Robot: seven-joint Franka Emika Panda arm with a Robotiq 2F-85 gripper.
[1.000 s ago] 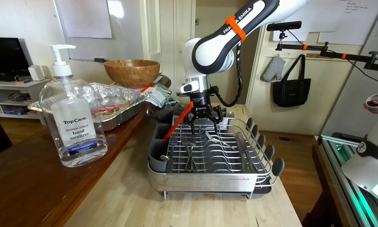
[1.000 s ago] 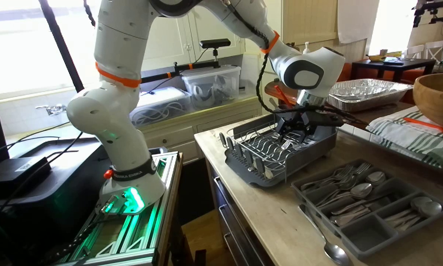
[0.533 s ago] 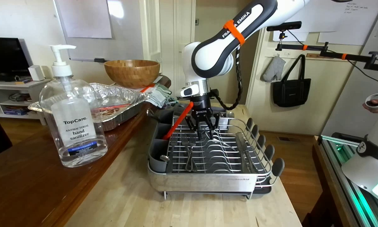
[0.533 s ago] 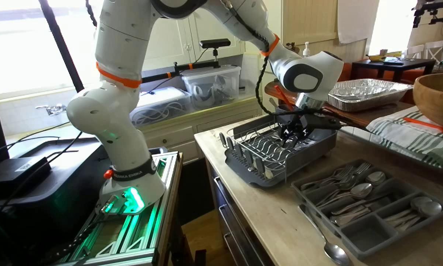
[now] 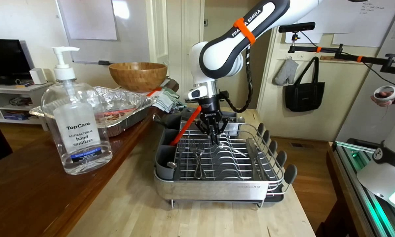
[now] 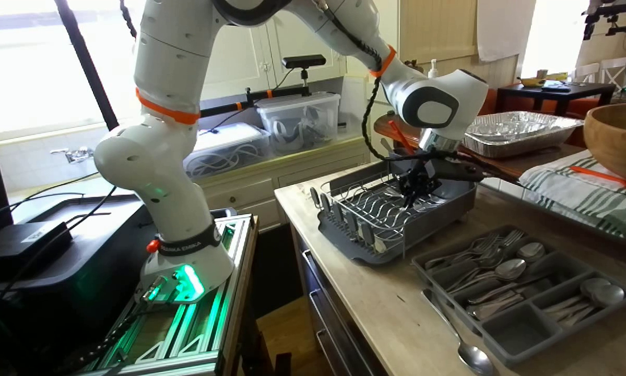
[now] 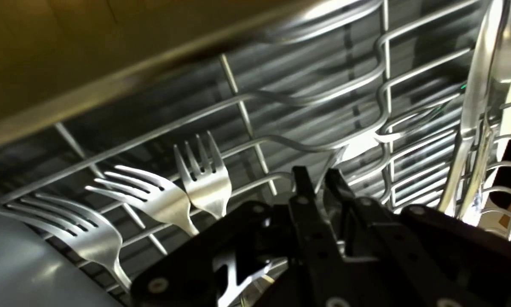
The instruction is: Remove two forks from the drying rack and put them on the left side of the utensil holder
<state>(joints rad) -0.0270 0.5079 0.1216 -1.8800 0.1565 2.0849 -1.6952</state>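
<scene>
My gripper (image 5: 214, 142) is low inside the silver wire drying rack (image 5: 213, 190), its fingers close together. One silvery fork (image 5: 239, 152) lies slanted across the wires right at the fingertips. A thin shiny strip shows in the narrow gap between the fingers (image 7: 304, 187) in the wrist view; whether they press on it I cannot tell. To the left lie three more forks: one fork (image 7: 95, 241) apart, and a fork (image 7: 166, 207) beside another fork (image 7: 210, 187). Either the upright grey caddy (image 5: 165, 161) or the flat sectioned tray (image 6: 527, 334) may be the utensil holder; I cannot tell which.
An orange-red utensil (image 5: 187, 125) leans out of the caddy close to my gripper. Knives (image 5: 255, 158) lie at the rack's right. A large spoon (image 6: 464, 344) rests beside the tray, which holds forks and spoons. A sanitizer bottle (image 5: 75, 131) and wooden bowl (image 6: 618, 141) stand nearby.
My fingers have gone from wide apart to nearly together at the slanted fork. The gripper dipped down into the rack, then rose slightly. The forks at the left have not moved.
</scene>
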